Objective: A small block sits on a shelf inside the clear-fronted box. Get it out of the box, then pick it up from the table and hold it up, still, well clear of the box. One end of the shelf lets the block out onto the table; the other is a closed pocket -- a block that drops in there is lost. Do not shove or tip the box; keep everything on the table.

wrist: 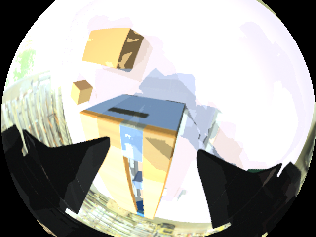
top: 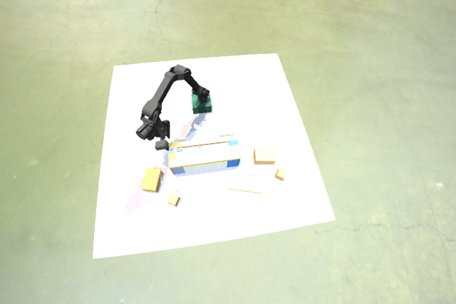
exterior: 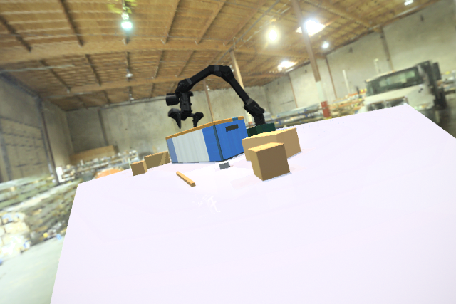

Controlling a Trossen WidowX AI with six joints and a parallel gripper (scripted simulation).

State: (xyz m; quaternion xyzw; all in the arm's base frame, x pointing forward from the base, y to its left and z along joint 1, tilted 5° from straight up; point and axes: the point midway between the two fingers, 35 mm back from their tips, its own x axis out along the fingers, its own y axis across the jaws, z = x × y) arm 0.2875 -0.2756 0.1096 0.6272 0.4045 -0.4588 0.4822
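Observation:
The box (top: pixel 204 155) (exterior: pixel 206 142) (wrist: pixel 154 152) lies lengthwise on the white table (top: pixel 221 227) (exterior: pixel 257 238), with an orange-edged top and blue ends. My gripper (top: pixel 160 139) (exterior: pixel 186 119) (wrist: pixel 153 149) is open and empty. It hangs just above the box's left end, fingers pointing down. The wrist view looks down on that blue end face, which has a dark slot. I cannot make out a block on the shelf inside. A tiny grey block (top: pixel 252 174) (exterior: pixel 224 165) lies on the table just off the box's right end.
Two tan cartons (top: pixel 151 179) (top: pixel 174 199) lie left of the box and show in the wrist view (wrist: pixel 113 49). Two more (top: pixel 264 155) (top: pixel 280 174) (exterior: pixel 268 161) lie to its right. A thin wooden stick (top: pixel 244 190) (exterior: pixel 185 178) lies in front. The arm's green base (top: pixel 201 103) stands behind the box.

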